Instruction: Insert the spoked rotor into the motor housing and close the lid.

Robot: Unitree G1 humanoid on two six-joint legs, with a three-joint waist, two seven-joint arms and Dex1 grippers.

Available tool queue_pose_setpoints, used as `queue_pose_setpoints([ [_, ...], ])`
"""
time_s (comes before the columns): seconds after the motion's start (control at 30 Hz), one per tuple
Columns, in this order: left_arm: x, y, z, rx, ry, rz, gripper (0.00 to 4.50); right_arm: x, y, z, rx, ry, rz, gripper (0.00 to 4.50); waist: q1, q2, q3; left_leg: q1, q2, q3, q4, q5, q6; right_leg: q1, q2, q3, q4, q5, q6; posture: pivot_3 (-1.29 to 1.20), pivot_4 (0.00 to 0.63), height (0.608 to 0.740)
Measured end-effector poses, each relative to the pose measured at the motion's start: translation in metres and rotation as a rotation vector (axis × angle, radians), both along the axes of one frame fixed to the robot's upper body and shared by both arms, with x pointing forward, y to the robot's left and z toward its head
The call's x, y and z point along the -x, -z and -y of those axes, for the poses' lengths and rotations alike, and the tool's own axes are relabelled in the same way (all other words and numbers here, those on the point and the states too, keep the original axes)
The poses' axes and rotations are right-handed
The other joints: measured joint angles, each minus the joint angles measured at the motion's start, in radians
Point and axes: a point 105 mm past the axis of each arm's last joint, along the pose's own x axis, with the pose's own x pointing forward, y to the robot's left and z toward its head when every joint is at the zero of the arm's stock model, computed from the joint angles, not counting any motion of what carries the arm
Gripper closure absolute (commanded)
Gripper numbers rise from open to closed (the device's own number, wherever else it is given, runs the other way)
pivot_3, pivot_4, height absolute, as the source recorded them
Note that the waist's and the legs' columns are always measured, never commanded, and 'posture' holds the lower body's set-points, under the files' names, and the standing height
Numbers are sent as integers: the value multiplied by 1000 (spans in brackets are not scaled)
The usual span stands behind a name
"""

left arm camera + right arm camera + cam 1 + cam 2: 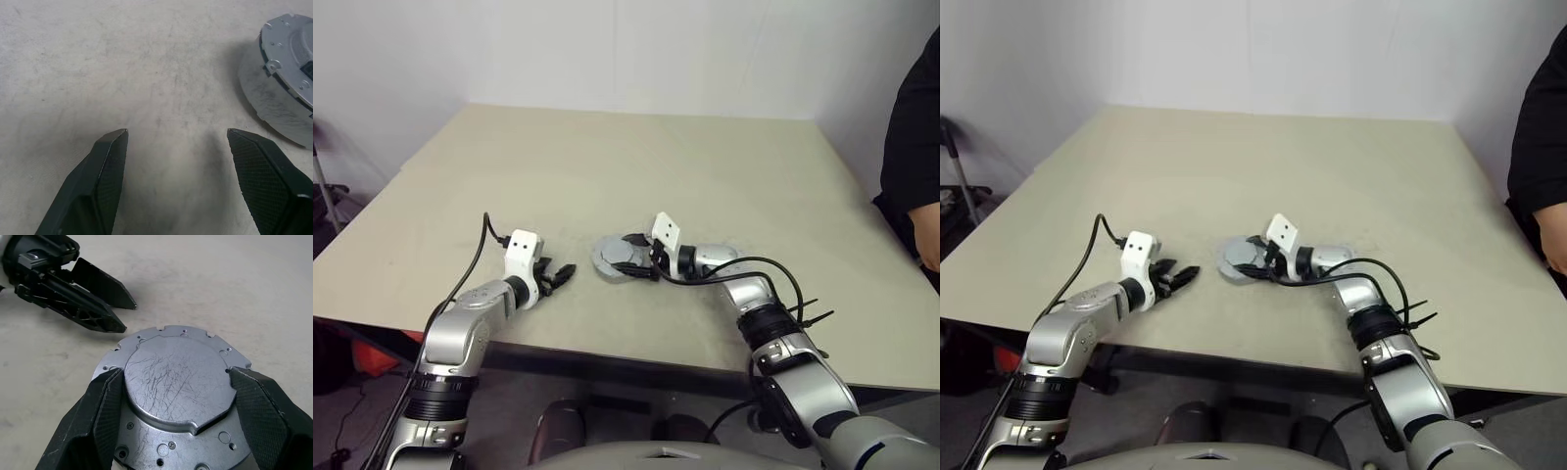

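Note:
The motor housing [274,98], a short silver cylinder, stands on the table near the front edge. The grey lid [171,377], with a notched rim and a scratched raised centre, lies flat on top of it. My right gripper [173,378] reaches in from the right, and its two fingers press against opposite sides of the lid's raised centre. A short way left of the housing, my left gripper [563,274] hovers low over bare table, open and empty, pointing toward the housing. The spoked rotor is hidden.
The beige table [607,166] stretches wide behind and to both sides of the housing. A person in black [915,147] stands at its right edge, one hand near the table. The front edge runs just below both grippers.

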Motion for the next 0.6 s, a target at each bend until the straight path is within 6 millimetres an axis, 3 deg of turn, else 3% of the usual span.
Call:
queue_pose_setpoints([
  [0.6, 1, 1, 0, -2, 0, -5, 1079, -2, 1, 0, 11, 13, 14, 1504, -2, 0, 0, 1, 0, 0, 0, 0, 0, 1, 0, 0, 0, 0, 0, 0, 0, 740],
])
